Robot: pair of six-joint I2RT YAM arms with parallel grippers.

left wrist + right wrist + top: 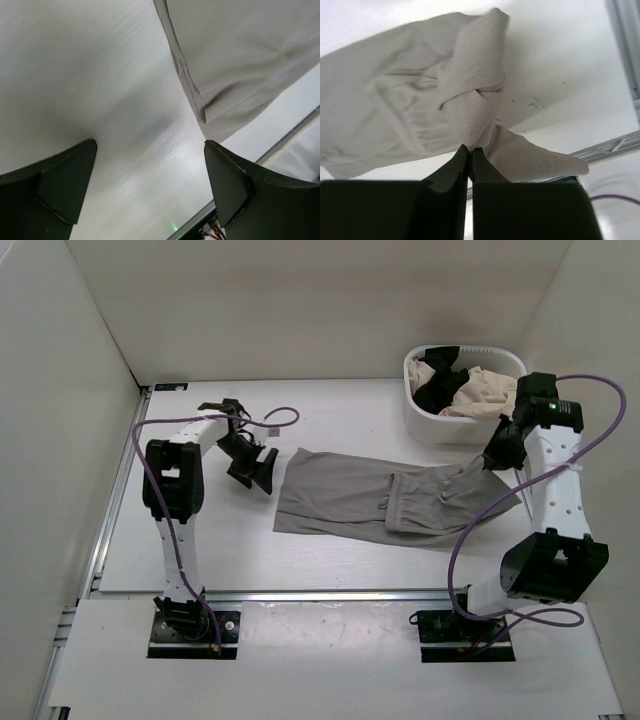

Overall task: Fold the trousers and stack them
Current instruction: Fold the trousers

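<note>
Plain mid-grey soft fabric trousers laid flat mid-frame on white tabletop. Right end pinched in closed right hand, judged ready for folding. Left hand held wide, empty, beside left hem.

Trousers: on your table, centre to right.
Basket: behind their right end.
Left gripper: just left of them.
Right gripper: at their right end.
</note>
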